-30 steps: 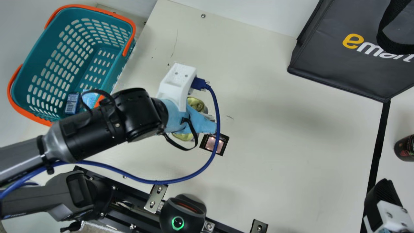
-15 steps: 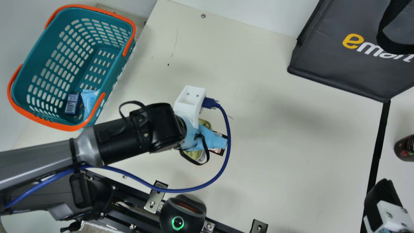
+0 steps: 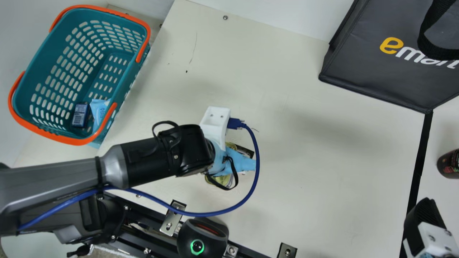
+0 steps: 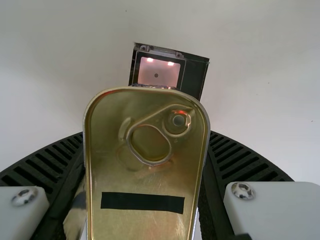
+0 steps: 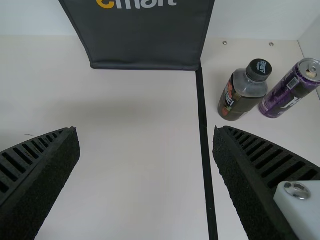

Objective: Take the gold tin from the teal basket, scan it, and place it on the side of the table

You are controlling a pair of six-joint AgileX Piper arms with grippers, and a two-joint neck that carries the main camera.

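Note:
In the main view my left gripper (image 3: 239,162) is over the middle of the cream table, and parts of the gold tin (image 3: 219,180) show on both sides of it. The left wrist view has the left gripper (image 4: 146,150) shut on the gold tin (image 4: 150,182), one finger at each long side; its ring-pull face and a black strip face the camera. Beyond the tin's rounded end is the scanner window (image 4: 158,73), partly hidden by it. My right gripper (image 3: 425,222) is at the lower right; the right wrist view shows this gripper (image 5: 146,145) open and empty.
The teal basket (image 3: 53,137) at left holds a dark blue box (image 3: 80,114) and a light blue packet (image 3: 98,109). A black bag (image 3: 365,79) is at upper right, a round scanner device (image 3: 202,238) at the lower edge. Bottle (image 5: 242,92) and purple can (image 5: 287,95) stand beyond a black strip.
My left arm has moved right and down in the main view, carrying the gold tin off the basket side and across the scanner window. The right arm has kept still.

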